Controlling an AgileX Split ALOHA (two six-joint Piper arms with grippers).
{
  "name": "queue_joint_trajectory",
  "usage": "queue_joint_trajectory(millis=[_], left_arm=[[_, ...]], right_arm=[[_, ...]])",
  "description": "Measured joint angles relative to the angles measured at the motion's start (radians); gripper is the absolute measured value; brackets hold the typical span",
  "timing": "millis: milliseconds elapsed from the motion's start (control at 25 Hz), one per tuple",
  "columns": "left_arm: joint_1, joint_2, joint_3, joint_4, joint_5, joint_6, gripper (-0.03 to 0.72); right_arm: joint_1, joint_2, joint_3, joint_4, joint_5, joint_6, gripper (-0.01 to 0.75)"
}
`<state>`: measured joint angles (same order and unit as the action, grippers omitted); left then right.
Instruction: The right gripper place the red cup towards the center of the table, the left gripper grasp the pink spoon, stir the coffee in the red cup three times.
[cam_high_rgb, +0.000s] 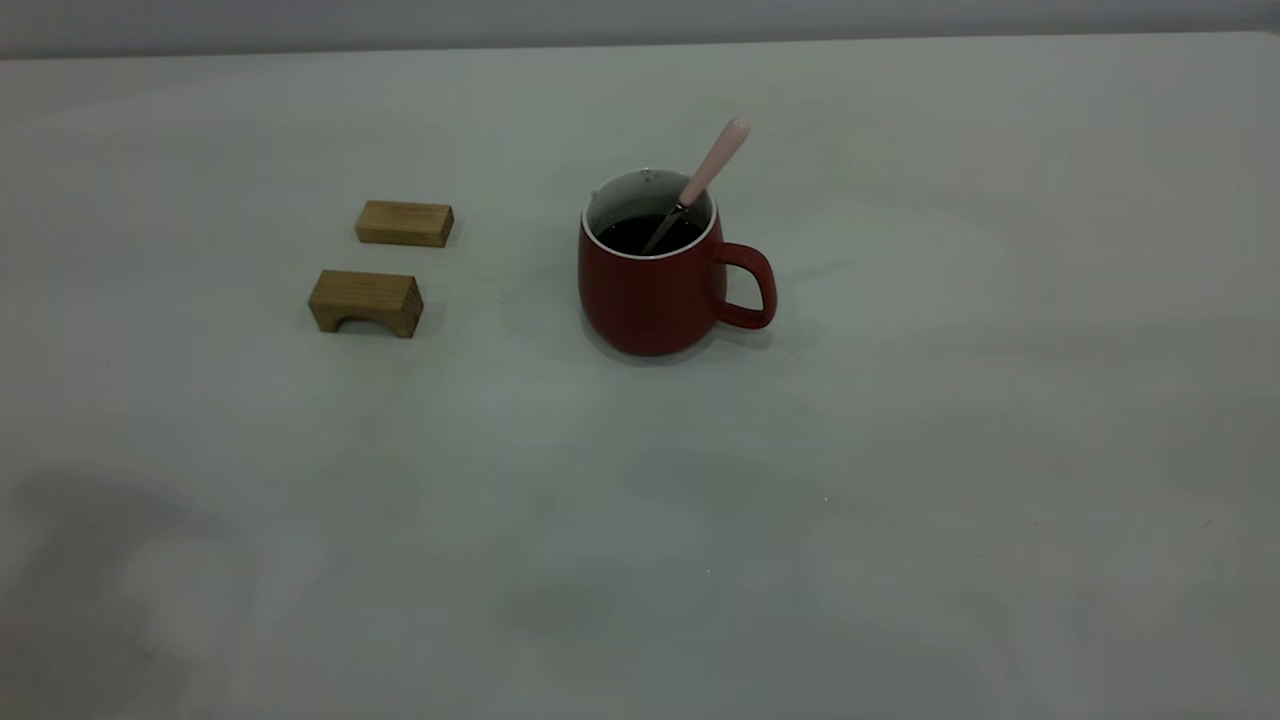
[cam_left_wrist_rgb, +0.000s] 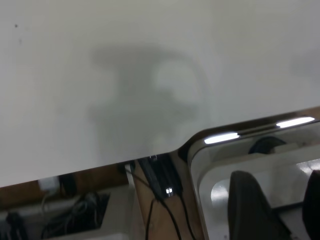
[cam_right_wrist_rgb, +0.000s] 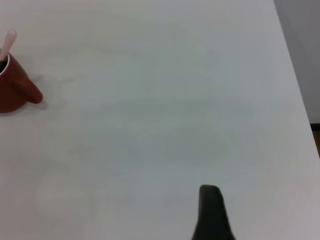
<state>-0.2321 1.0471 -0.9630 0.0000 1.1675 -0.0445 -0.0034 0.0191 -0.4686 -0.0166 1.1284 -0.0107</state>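
The red cup (cam_high_rgb: 650, 300) stands upright near the middle of the table (cam_high_rgb: 900, 450), its handle pointing right. Dark coffee (cam_high_rgb: 640, 232) partly fills it. The pink spoon (cam_high_rgb: 715, 165) leans in the cup, bowl in the coffee and handle up to the right. Neither arm shows in the exterior view. In the right wrist view the cup (cam_right_wrist_rgb: 12, 87) with the spoon's handle (cam_right_wrist_rgb: 7, 42) is far off, and a single black finger (cam_right_wrist_rgb: 211, 210) of my right gripper shows. My left gripper (cam_left_wrist_rgb: 282, 205) hangs open over the table's edge (cam_left_wrist_rgb: 100, 165), holding nothing.
Two small wooden blocks lie left of the cup, a flat one (cam_high_rgb: 404, 223) farther back and an arched one (cam_high_rgb: 365, 302) nearer. Cables (cam_left_wrist_rgb: 160, 200) and a shiny curved frame (cam_left_wrist_rgb: 220, 137) show beyond the table's edge in the left wrist view.
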Motion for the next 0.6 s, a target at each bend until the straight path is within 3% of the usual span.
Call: queue_joint_trajectory(millis=[120, 400, 600], left_arm=[[0.04, -0.174, 0.093, -0.012, 0.0, 0.005, 0.339], [0.252, -0.473, 0.256, -0.012, 0.0, 0.035, 0.339], [0.269, -0.667, 0.357, -0.038, -0.004, 0.055, 0.339]], right_arm=[[0.0, 0.0, 0.0, 0.0, 0.0, 0.0, 0.583], [0.0, 0.0, 0.0, 0.0, 0.0, 0.0, 0.583], [0.0, 0.0, 0.0, 0.0, 0.0, 0.0, 0.583]])
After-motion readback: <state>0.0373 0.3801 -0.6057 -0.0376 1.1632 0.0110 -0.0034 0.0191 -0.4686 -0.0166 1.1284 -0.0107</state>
